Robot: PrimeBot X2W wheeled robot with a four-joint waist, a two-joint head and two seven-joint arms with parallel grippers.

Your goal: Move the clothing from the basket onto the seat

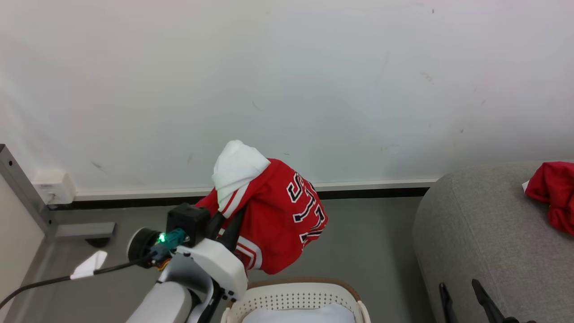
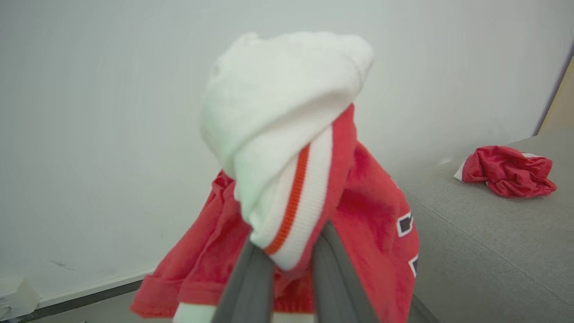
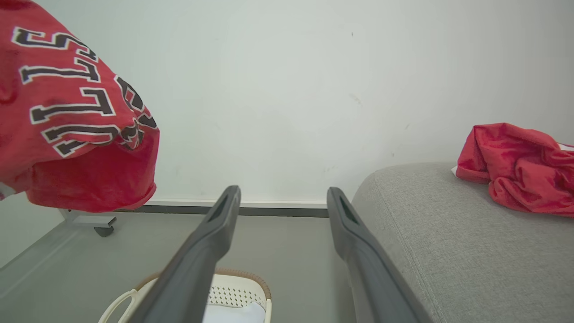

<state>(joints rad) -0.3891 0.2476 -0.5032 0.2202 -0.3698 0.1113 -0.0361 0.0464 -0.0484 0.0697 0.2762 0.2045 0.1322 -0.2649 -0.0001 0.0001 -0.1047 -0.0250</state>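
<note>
Closest to us, our left gripper has its two dark fingers drawn nearly together on the red jersey, pinching it at a white cuff band with an orange-red stripe. A white panel of the same garment bulges above the fingertips, and the red body sags down on both sides of them. From the head view we see that jersey hanging in the air from our raised left gripper, dark white-edged lettering turned toward the right, above the grey floor and in front of the pale wall. Just below it, at the bottom edge, sits the basket, its brown rim and perforated cream wall showing, with the pale lining inside. To our right stands the seat, well apart from the held jersey, and a second red garment lies crumpled on its top near the wall. Our right gripper is low beside the seat's near corner with its fingers spread wide and nothing between them; beneath them we make out the basket's rim and a side handle.
</note>
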